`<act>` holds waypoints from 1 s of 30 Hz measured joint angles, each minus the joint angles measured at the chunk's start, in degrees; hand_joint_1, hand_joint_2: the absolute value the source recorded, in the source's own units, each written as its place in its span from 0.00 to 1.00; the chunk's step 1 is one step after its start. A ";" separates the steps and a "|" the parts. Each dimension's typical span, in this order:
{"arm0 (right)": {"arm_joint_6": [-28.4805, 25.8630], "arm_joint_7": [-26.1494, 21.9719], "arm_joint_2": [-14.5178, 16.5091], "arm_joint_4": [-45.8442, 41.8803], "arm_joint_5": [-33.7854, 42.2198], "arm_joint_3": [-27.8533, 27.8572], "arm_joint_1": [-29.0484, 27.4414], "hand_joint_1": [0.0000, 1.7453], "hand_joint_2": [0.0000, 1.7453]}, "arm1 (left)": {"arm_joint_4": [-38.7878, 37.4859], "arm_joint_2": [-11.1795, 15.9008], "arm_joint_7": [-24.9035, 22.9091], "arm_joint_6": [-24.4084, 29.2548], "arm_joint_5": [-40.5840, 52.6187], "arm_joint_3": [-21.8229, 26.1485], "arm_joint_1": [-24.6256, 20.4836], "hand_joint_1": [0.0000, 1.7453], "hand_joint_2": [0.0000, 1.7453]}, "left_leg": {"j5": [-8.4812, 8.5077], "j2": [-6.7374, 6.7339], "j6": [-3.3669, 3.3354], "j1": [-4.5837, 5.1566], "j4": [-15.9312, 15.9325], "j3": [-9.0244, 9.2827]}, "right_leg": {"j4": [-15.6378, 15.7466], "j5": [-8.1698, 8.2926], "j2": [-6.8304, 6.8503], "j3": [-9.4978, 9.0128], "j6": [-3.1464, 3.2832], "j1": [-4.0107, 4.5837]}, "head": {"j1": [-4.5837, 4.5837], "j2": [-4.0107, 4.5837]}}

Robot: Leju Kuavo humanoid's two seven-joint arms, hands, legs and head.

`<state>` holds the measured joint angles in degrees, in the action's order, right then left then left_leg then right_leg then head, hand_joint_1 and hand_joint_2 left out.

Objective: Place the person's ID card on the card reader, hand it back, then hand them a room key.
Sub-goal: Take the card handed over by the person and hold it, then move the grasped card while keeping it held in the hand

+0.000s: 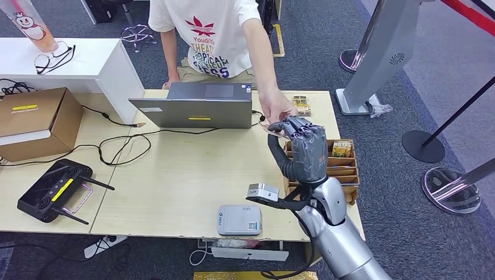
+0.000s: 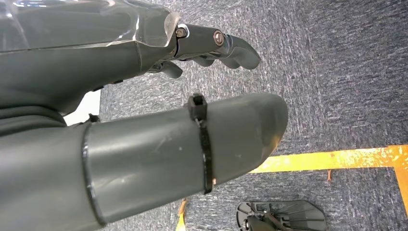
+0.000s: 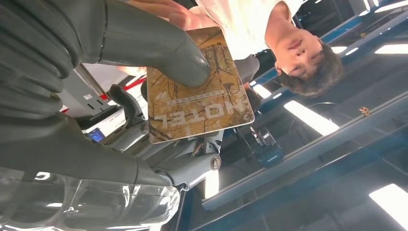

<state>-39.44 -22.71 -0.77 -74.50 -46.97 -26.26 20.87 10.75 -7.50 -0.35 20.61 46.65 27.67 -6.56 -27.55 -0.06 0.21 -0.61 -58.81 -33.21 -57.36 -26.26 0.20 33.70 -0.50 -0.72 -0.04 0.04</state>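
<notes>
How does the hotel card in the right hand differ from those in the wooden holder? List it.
The held card is pinched by the right hand, raised beside the person's hand; the stored cards stand in the wooden holder on the table. The held card shows most of its face; the stored cards sit partly hidden in slots. Both carry yellow-brown HOTEL print.

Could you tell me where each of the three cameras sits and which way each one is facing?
Head view: high on the robot, looking down at the table; the silver right arm lifts the right robot hand to the person's hand.
Left wrist view: behind the left robot hand, facing the carpet.
Right wrist view: behind the right robot hand, looking up past the hotel key card at the person.
Head and right wrist views share that hand and the person.
</notes>
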 joint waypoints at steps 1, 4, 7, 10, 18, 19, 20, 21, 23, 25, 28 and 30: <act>0.00 -0.02 0.00 0.05 0.05 -0.02 0.08 0.91 1.00 | 0.00 0.00 0.00 -0.01 -0.02 0.00 0.00 0.00 0.00 | 0.00 0.00 0.00 0.00 0.00 0.00 | 0.00 0.00 0.00 0.00 0.00 0.00 | 0.00 0.00; 0.02 -0.30 0.00 0.32 1.02 -0.07 0.38 0.91 1.00 | 0.00 0.00 0.00 -0.03 -0.02 0.00 0.00 0.00 0.00 | 0.00 0.00 0.00 0.00 0.00 0.00 | 0.00 0.00 0.00 0.00 0.00 0.00 | 0.00 0.00; 0.56 -1.05 0.00 0.44 4.29 -0.28 0.59 0.92 1.00 | 0.00 0.00 0.01 -0.10 -0.01 0.00 0.00 0.00 0.00 | 0.00 0.00 0.00 0.00 0.00 0.00 | 0.00 0.00 0.00 0.00 0.00 0.00 | 0.00 0.00; 2.38 -1.85 0.00 0.38 8.16 -0.47 0.72 0.93 1.00 | 0.00 -0.01 0.01 -0.14 0.04 0.00 -0.03 0.00 0.00 | 0.00 0.00 0.00 0.00 0.00 0.00 | 0.00 0.00 -0.01 0.00 0.00 0.00 | 0.00 0.00; 10.63 -3.93 -0.06 -1.56 20.73 -0.54 0.72 0.94 1.00 | 0.00 0.01 0.02 -0.29 0.08 0.00 -0.04 0.00 0.00 | 0.00 0.00 0.00 0.00 0.00 0.01 | 0.00 0.00 -0.01 0.01 0.00 0.00 | 0.00 0.00; 10.72 -3.99 -0.07 -1.76 20.80 -0.54 0.72 0.94 1.00 | 0.00 0.01 0.02 -0.29 0.08 0.00 -0.04 0.00 0.00 | 0.00 0.00 0.00 0.00 0.00 0.01 | 0.00 0.00 -0.01 0.01 0.00 0.00 | 0.00 0.00; 10.73 -4.03 -0.07 -1.90 20.81 -0.54 0.72 0.94 1.00 | 0.00 0.01 0.02 -0.30 0.09 0.00 -0.04 0.00 0.00 | 0.00 0.00 0.00 0.00 0.00 0.01 | 0.00 0.00 -0.01 0.01 0.00 0.00 | 0.00 0.00; 10.74 -4.06 -0.08 -2.01 20.82 -0.54 0.72 0.94 1.00 | 0.00 0.01 0.02 -0.30 0.09 0.00 -0.04 0.00 0.00 | 0.00 0.00 0.00 0.00 0.00 0.01 | 0.00 0.00 -0.01 0.01 0.00 0.00 | 0.00 0.00; 10.90 -4.10 -0.09 -2.17 21.02 -0.54 0.72 0.94 1.00 | 0.00 0.01 0.02 -0.33 0.10 0.00 -0.05 0.00 0.00 | 0.00 0.00 0.00 0.00 0.00 0.01 | 0.00 0.00 -0.01 0.01 0.00 0.00 | 0.00 0.00; 11.69 -4.16 -0.09 -2.40 22.04 -0.53 0.71 0.94 1.00 | 0.00 0.01 0.02 -0.41 0.11 0.00 -0.06 0.00 0.00 | 0.00 0.00 0.00 0.00 0.00 0.01 | 0.00 0.00 -0.01 0.01 0.00 0.00 | 0.00 0.00; 14.39 -4.21 -0.13 -3.20 25.25 -0.51 0.68 0.94 1.00 | 0.00 0.01 0.03 -0.52 0.14 0.00 -0.06 0.00 0.00 | 0.00 0.00 0.00 0.00 0.00 0.01 | 0.00 0.00 -0.01 0.01 0.00 0.00 | 0.00 0.00; 16.65 -4.13 -0.19 -3.94 27.67 -0.48 0.66 0.94 1.00 | 0.00 0.01 0.10 -0.58 0.15 0.00 -0.06 0.00 0.00 | 0.00 0.00 0.00 0.00 0.00 0.01 | 0.00 0.00 -0.01 0.01 0.00 0.00 | 0.00 0.00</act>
<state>-22.78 -26.84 -0.95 -78.44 -19.30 -26.74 21.53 10.75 -7.50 -0.25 20.02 46.80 27.67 -6.62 -27.54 -0.06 0.21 -0.61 -58.81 -33.20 -57.36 -26.25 0.19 33.71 -0.50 -0.72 -0.04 0.04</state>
